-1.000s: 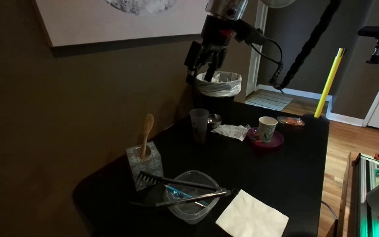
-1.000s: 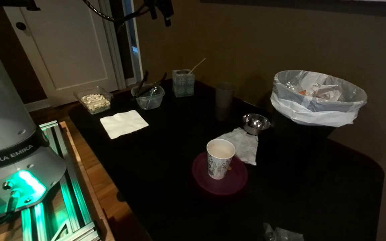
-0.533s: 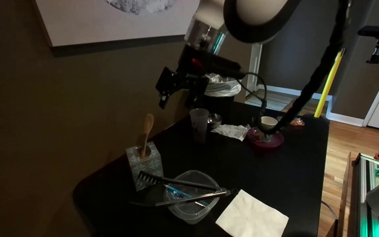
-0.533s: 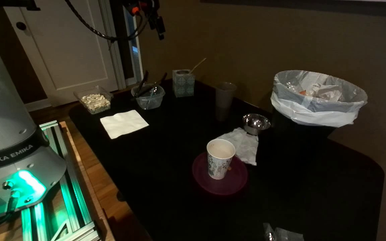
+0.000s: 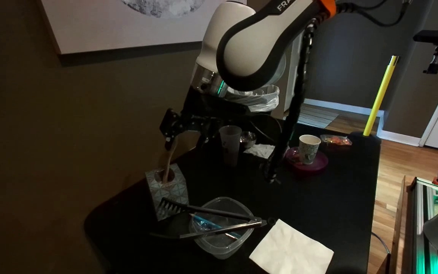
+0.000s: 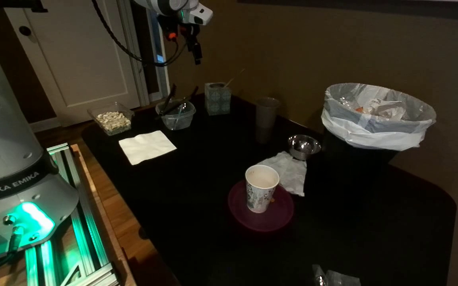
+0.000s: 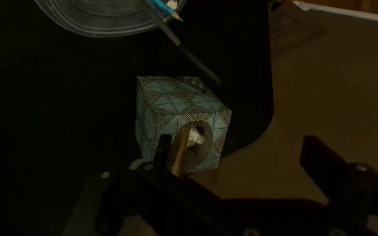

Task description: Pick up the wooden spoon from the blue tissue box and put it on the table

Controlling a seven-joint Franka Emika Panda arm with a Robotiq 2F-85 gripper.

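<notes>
The wooden spoon (image 5: pixel 168 164) stands tilted in the slot of the blue tissue box (image 5: pixel 179 190). The spoon also shows faintly in an exterior view (image 6: pixel 233 79), where the box (image 6: pixel 218 101) is near the wall. My gripper (image 5: pixel 185 143) is open above the box, one finger covering the spoon's upper end. In the wrist view, the spoon (image 7: pixel 181 150) lies close to the inner side of the left finger, between the open fingertips (image 7: pixel 238 137); I cannot tell whether they touch. The box (image 7: pixel 182 98) is below. The black table (image 5: pixel 264 194) carries the box.
A clear container (image 5: pixel 222 249) with black tongs (image 5: pixel 219 213) and a blue pencil stands beside the box. A white napkin (image 5: pixel 291 249), a frosted cup (image 5: pixel 230 144), a metal bowl (image 6: pixel 303 147) and a paper cup (image 6: pixel 261 190) on a purple plate (image 6: pixel 239 206) are on the table.
My gripper has come down from high over the table toward the wall and the tissue box. The spoon and box have not visibly moved.
</notes>
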